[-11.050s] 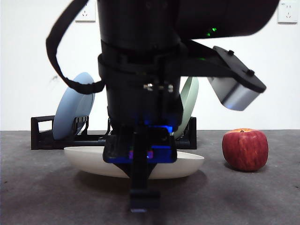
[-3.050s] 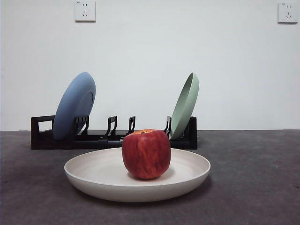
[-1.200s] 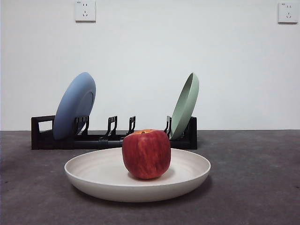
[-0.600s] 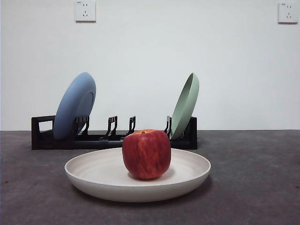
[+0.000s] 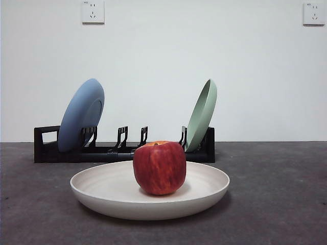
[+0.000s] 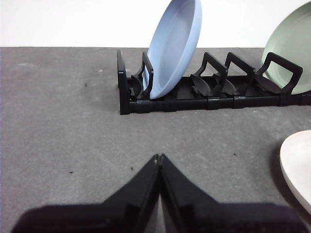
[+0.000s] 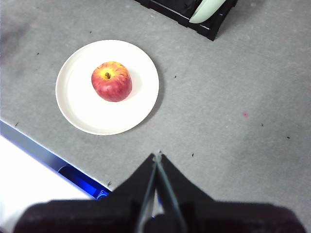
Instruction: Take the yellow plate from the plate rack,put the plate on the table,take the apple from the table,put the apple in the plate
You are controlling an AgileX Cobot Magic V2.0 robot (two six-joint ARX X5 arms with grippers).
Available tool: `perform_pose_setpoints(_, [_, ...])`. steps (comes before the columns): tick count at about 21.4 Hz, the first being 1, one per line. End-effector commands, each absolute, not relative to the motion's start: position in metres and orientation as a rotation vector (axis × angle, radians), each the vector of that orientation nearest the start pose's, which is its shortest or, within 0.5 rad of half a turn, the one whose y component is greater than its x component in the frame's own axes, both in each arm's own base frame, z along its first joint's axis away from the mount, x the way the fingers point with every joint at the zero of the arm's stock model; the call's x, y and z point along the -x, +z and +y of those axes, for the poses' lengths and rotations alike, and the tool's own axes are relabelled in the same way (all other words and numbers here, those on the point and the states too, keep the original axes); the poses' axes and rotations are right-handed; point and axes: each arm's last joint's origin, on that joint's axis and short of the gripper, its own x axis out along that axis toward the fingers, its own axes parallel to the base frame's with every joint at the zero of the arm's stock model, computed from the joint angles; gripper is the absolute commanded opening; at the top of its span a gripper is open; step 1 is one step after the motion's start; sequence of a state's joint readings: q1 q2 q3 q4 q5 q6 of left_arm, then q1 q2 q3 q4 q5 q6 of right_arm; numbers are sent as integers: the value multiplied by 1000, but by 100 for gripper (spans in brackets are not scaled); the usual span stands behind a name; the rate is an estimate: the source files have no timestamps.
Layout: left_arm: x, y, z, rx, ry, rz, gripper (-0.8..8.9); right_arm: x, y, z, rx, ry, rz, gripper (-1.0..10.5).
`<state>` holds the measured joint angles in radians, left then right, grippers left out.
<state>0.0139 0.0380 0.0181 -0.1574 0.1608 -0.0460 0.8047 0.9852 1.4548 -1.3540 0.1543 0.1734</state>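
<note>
Red and streaked, the apple (image 5: 159, 168) is sitting upright in the middle of the yellow plate (image 5: 102, 196), which is lying flat on the table (image 5: 276, 204) in front of the plate rack (image 5: 46, 148). The right gripper (image 7: 157, 156) is hovering high above the table with its jaws pressed together, holding nothing. The left gripper (image 6: 159, 158) is hanging low, pinched closed and empty, facing the rack where a blue plate (image 6: 172, 46) is leaning.

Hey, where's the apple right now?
In the front view the apple sits in the middle of the yellow plate on the table, in front of the plate rack.
</note>
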Motion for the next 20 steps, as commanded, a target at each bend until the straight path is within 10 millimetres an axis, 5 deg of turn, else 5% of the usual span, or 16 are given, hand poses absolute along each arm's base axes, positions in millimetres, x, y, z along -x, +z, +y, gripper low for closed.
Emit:
perform_pose_setpoints(1, [-98,148,-3,69,-141,196,-3,-90,412,87,265,519,864,1])
perform_pose_setpoints(5, [-98,147,-3,70,-141,207,-3,-92,423,71,302,374,686,1])
perform_pose_setpoints(10, [-99,146,-3,71,-140,213,-3,-81,437,34,-1,396,192,1])
perform_pose_setpoints(14, [-99,146,-3,70,-141,213,-3,-68,390,12,42,182,-32,1])
perform_pose_setpoints(20, [-99,146,-3,71,-140,215,-3,-78,301,5,45,66,-50,1])
